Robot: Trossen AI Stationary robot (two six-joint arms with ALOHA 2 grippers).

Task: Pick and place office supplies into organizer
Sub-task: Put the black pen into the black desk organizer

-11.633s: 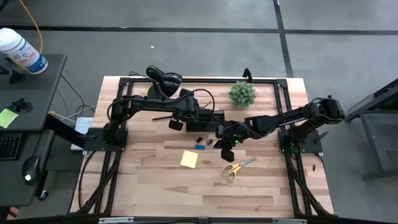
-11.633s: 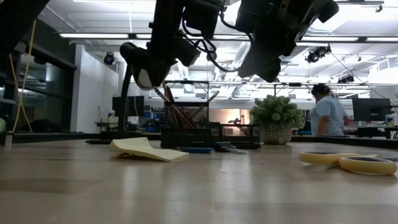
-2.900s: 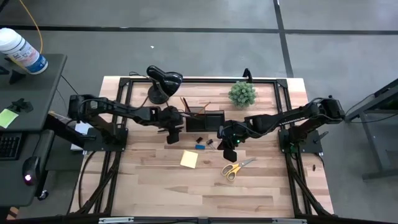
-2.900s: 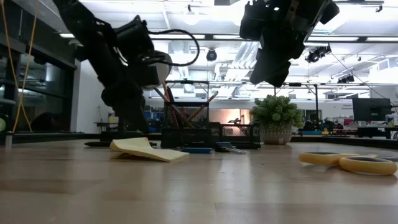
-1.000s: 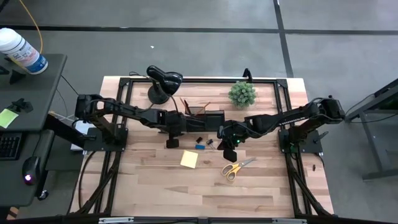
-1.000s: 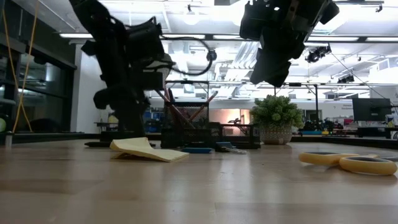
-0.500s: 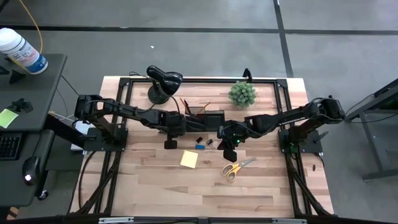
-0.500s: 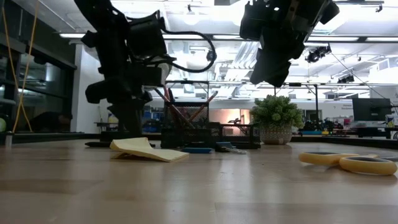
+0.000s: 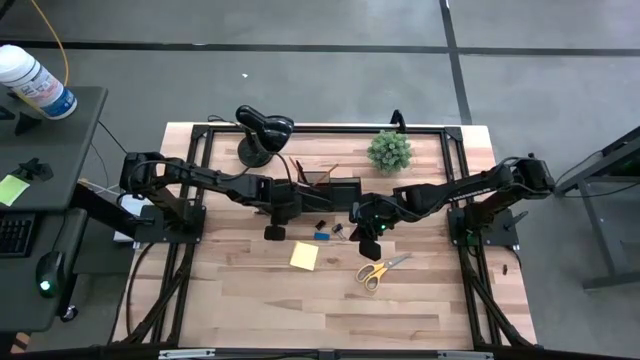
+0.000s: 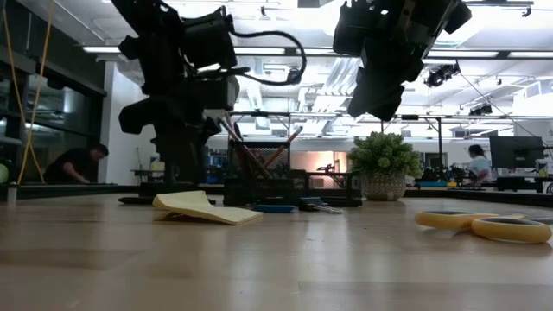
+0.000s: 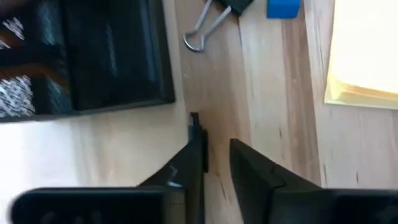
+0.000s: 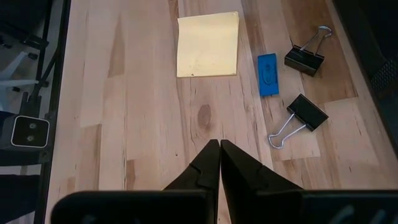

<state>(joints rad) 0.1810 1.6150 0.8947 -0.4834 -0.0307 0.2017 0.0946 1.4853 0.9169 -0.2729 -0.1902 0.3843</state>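
**Left gripper low by the organizer, going for the black pen next**

My left gripper (image 11: 216, 146) sits low over the surface (image 9: 400, 300), just beside the organizer (image 9: 328, 188), with only a narrow gap between its fingers and nothing in it. The nearest binder clip (image 11: 219, 14) lies just ahead, the blue block (image 11: 283, 8) beside it and the sticky notes (image 9: 304, 256) a bit further out. To do this well I'd spread the fingers wider first, line them up across the black pen right at their tips, then drop straight down. The right gripper (image 12: 219, 163) hovers pinched shut and empty over the clips. The scissors (image 9: 381, 270) are well apart, still out.
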